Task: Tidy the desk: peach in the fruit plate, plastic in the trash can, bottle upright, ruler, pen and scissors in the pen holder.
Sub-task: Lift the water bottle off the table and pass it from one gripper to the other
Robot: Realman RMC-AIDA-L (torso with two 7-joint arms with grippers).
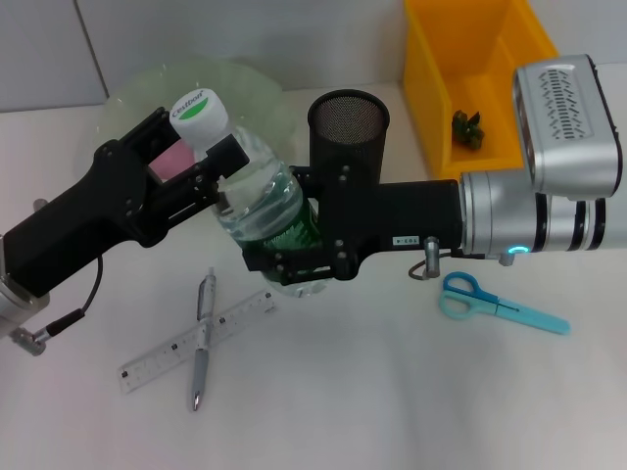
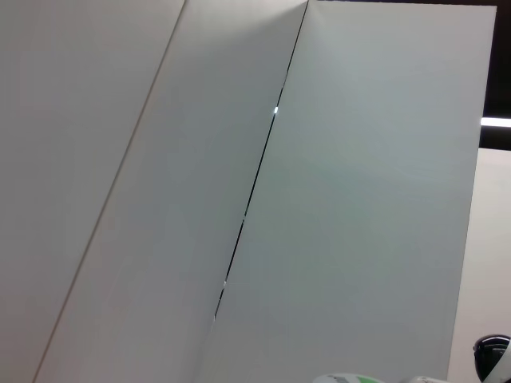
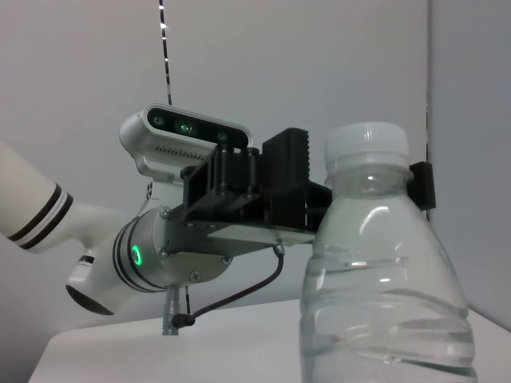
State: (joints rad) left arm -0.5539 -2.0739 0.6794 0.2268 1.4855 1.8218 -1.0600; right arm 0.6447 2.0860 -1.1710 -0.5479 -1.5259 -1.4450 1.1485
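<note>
A clear water bottle (image 1: 257, 186) with a white-and-green cap is held in the air over the table's middle. My left gripper (image 1: 217, 162) is open around its neck, and its fingers (image 3: 291, 155) are on both sides just under the cap. My right gripper (image 1: 279, 223) is shut on the bottle's lower body (image 3: 383, 303). A pink peach (image 1: 171, 157) shows through the left gripper, on the pale green fruit plate (image 1: 245, 83). The black mesh pen holder (image 1: 348, 122) stands just behind the right gripper. Ruler (image 1: 171, 352) and pen (image 1: 201, 343) lie crossed at the front left. Blue scissors (image 1: 500, 304) lie at the right.
A yellow bin (image 1: 441, 69) at the back right holds a dark green crumpled piece (image 1: 470, 127). The left wrist view shows mostly grey wall panels, with the bottle cap (image 2: 343, 377) and part of my other arm at its edge.
</note>
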